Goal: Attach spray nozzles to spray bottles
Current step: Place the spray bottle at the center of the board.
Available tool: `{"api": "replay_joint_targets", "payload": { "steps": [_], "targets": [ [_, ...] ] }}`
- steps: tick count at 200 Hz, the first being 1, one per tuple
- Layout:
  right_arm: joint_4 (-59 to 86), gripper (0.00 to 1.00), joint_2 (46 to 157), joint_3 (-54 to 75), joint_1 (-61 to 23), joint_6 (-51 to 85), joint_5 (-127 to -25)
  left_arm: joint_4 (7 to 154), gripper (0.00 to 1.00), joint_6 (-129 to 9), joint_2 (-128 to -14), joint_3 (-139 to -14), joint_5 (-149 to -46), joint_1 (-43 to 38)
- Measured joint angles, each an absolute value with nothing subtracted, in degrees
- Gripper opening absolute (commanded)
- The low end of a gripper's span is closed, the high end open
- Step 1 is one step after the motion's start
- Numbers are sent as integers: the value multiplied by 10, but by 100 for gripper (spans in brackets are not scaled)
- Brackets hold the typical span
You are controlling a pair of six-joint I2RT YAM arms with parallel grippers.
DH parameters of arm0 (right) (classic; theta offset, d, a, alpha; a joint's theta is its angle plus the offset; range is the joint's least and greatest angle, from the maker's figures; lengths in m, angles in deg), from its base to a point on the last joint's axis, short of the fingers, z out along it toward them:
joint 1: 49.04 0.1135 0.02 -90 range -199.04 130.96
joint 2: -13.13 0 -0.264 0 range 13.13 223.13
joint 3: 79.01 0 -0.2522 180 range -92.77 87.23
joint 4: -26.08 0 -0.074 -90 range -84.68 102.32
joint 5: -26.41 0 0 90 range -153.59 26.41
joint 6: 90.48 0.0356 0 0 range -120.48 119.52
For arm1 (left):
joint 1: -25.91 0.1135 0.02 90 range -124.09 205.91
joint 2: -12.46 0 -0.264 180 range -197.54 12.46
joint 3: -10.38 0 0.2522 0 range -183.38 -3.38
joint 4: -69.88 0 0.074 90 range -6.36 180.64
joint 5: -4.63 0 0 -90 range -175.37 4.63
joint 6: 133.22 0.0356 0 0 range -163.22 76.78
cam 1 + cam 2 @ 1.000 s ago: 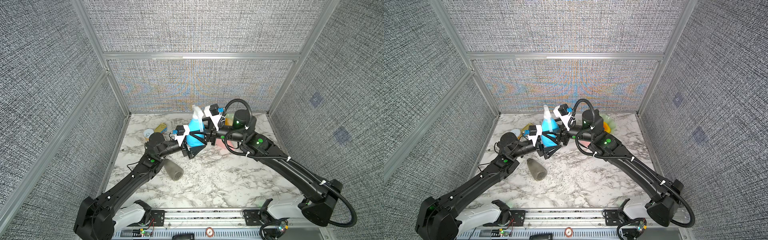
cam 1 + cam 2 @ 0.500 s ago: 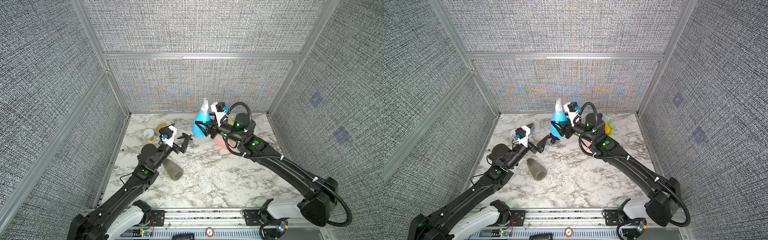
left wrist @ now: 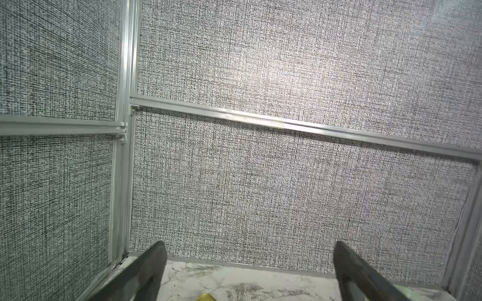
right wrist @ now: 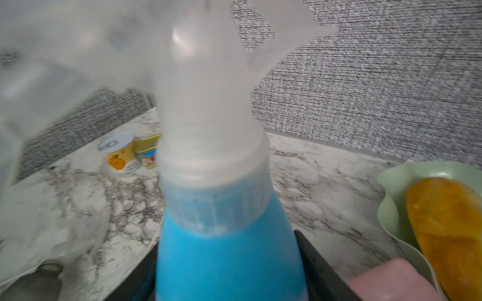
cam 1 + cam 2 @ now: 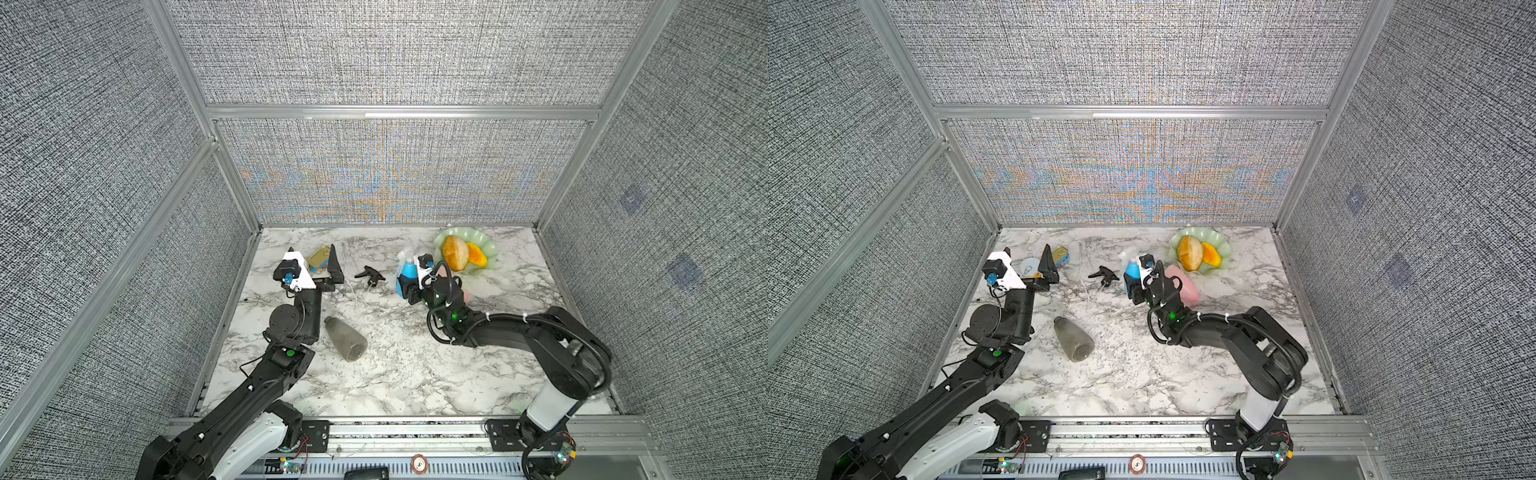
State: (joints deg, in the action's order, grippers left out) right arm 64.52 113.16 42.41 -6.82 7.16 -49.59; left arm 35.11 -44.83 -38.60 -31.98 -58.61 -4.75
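Observation:
The blue spray bottle [image 5: 408, 271] [image 5: 1133, 270] [image 4: 229, 260] stands upright with a translucent white spray nozzle [image 4: 206, 104] on its neck. My right gripper [image 5: 405, 287] [image 5: 1134, 287] [image 4: 229, 276] is shut on the bottle's body, low over the table. A black spray nozzle [image 5: 369, 275] [image 5: 1104, 275] lies loose just left of it. The smoky grey bottle [image 5: 345, 343] [image 5: 1073, 338] lies on its side near the middle. The pink bottle [image 5: 1183, 284] [image 4: 391, 281] lies behind my right wrist. My left gripper [image 5: 313, 259] [image 5: 1027, 257] [image 3: 249, 245] is open and empty at the back left, facing the rear wall.
Two tin cans [image 5: 1062, 255] [image 4: 118, 153] sit at the back left under my left gripper. A green bowl [image 5: 490, 249] [image 5: 1224, 245] [image 4: 391, 182] of orange fruit stands at the back right, close to the blue bottle. Walls enclose three sides.
My left gripper moved away from the blue bottle and pulled back to the back left. My right gripper carried the bottle right and down, towards the bowl.

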Motion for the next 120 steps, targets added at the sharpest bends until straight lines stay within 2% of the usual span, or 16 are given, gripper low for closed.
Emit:
{"api": "replay_joint_targets", "payload": {
  "steps": [50, 120],
  "targets": [
    [739, 66, 1192, 442, -51, 103, -424, 341, 99, -472, -388, -315, -585, -46],
    [759, 69, 1250, 442, -32, 135, -388, 341, 99, -496, -387, -314, -600, -44]
  ]
}}
